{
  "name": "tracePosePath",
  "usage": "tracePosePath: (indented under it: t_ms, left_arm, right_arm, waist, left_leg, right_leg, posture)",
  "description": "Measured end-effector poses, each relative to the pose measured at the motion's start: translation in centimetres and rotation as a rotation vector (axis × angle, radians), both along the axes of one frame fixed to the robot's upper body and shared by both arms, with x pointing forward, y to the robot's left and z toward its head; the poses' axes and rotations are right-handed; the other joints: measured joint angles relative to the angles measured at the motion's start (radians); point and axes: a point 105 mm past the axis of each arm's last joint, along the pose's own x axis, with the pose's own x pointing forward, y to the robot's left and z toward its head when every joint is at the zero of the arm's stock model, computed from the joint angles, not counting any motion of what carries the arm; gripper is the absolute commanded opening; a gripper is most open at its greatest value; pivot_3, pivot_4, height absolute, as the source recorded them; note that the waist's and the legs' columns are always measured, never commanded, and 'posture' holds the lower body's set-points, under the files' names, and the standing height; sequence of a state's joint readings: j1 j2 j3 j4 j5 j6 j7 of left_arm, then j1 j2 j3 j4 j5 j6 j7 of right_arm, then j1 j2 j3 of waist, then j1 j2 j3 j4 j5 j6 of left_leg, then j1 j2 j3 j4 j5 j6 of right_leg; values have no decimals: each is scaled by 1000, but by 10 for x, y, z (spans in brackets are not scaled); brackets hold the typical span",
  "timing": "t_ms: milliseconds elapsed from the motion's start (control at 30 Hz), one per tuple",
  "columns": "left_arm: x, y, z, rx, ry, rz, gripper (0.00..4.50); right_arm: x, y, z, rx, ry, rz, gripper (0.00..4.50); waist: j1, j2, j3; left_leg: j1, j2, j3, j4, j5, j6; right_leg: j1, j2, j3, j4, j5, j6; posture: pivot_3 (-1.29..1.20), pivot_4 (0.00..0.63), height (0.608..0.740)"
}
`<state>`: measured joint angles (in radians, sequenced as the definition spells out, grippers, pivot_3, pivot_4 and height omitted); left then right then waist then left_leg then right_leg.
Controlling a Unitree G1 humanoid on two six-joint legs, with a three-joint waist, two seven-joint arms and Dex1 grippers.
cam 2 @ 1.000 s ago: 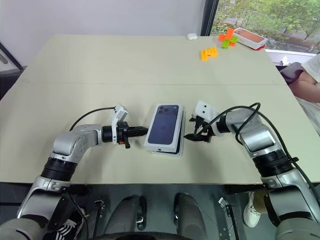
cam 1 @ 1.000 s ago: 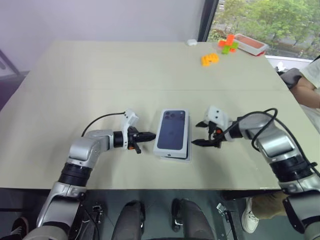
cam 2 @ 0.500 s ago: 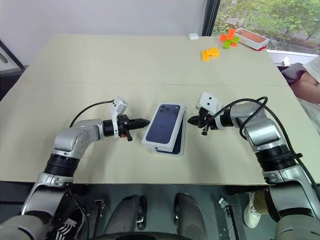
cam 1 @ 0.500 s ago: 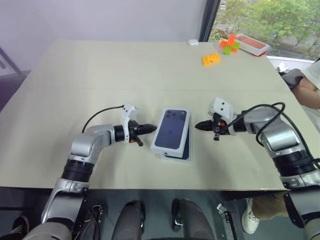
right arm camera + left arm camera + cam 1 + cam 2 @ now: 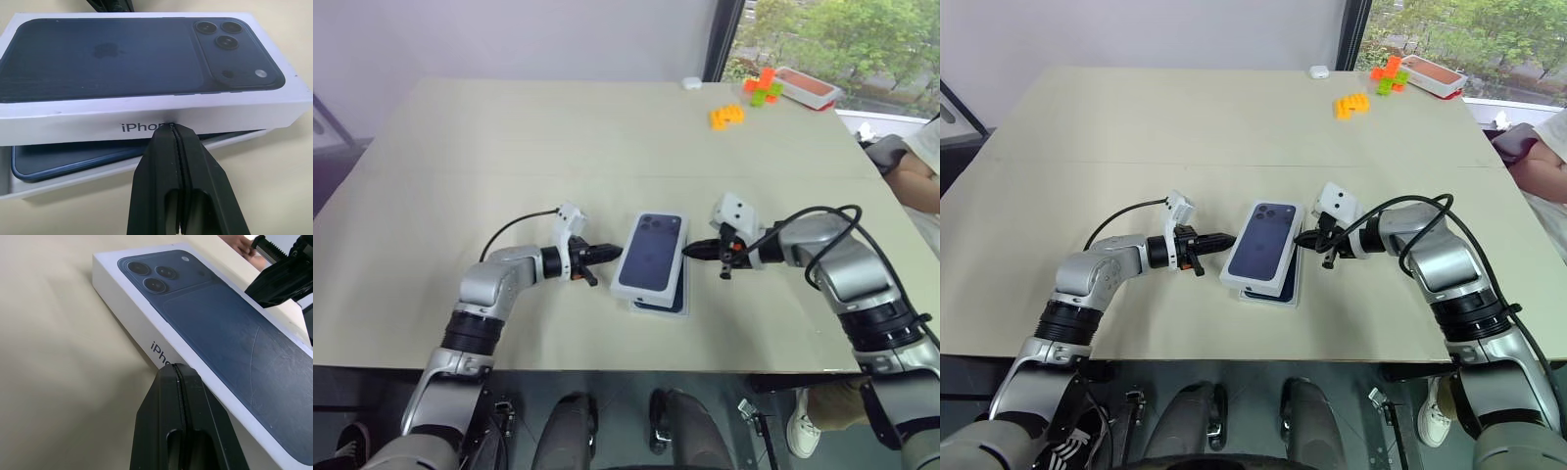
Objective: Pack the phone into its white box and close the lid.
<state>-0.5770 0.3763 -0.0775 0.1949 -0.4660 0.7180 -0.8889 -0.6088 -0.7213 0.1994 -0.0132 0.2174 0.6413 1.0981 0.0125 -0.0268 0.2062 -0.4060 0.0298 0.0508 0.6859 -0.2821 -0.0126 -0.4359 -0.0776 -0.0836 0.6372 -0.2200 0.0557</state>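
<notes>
The lid (image 5: 651, 255), white with a dark blue phone back printed on top, lies askew over the white box (image 5: 58, 183) at the table's near middle. Under the lid's raised edge the dark blue phone (image 5: 73, 159) lies in the box. My left gripper (image 5: 615, 253) is shut, its tip against the lid's left side wall (image 5: 146, 333). My right gripper (image 5: 690, 251) is shut too, its tip at the lid's right side wall, over the printed lettering (image 5: 142, 126). Neither gripper holds anything.
Orange and green blocks (image 5: 725, 116) and a red tray (image 5: 806, 86) sit at the far right of the tan table (image 5: 509, 147), with a small white object (image 5: 690, 83) near the back edge. A person's arm (image 5: 913, 178) rests at the right edge.
My right gripper has shut and moved left up to the lid's right side. My left gripper stays shut at the lid's left side.
</notes>
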Motion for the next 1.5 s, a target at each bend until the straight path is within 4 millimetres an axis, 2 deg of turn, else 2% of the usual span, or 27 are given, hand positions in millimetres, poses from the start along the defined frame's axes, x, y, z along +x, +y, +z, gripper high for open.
tracePosePath:
  t_ms: [500, 1000, 1333, 1500]
  left_arm:
    - [-11, -13, 20, -17, -31, -58, 0]
    - [-18, -11, 2, 13, 32, -74, 0]
    - [-20, -12, 6, 19, 11, -80, 0]
    - [-20, -12, 8, 24, 5, -80, 0]
  right_arm:
    - [-4, -12, -1, -40, 23, -12, 27]
    - [-13, -16, -6, -70, 34, -7, 27]
    - [-13, -13, -2, -57, 12, 13, 27]
    - [-16, -21, -3, -95, 22, 27, 27]
  waist:
    - [-1, 0, 0]
    - [0, 0, 0]
    - [0, 0, 0]
    - [0, 0, 0]
  left_leg:
    - [1, 0, -1, 0, 0, 0]
    - [1, 0, -1, 0, 0, 0]
    - [1, 0, -1, 0, 0, 0]
    - [1, 0, -1, 0, 0, 0]
  right_leg:
    - [0, 0, 0, 1, 0, 0]
    - [0, 0, 0, 1, 0, 0]
    - [0, 0, 0, 1, 0, 0]
    - [0, 0, 0, 1, 0, 0]
  posture:
    - [0, 150, 740]
    - [0, 150, 740]
    - [0, 150, 740]
    - [0, 150, 740]
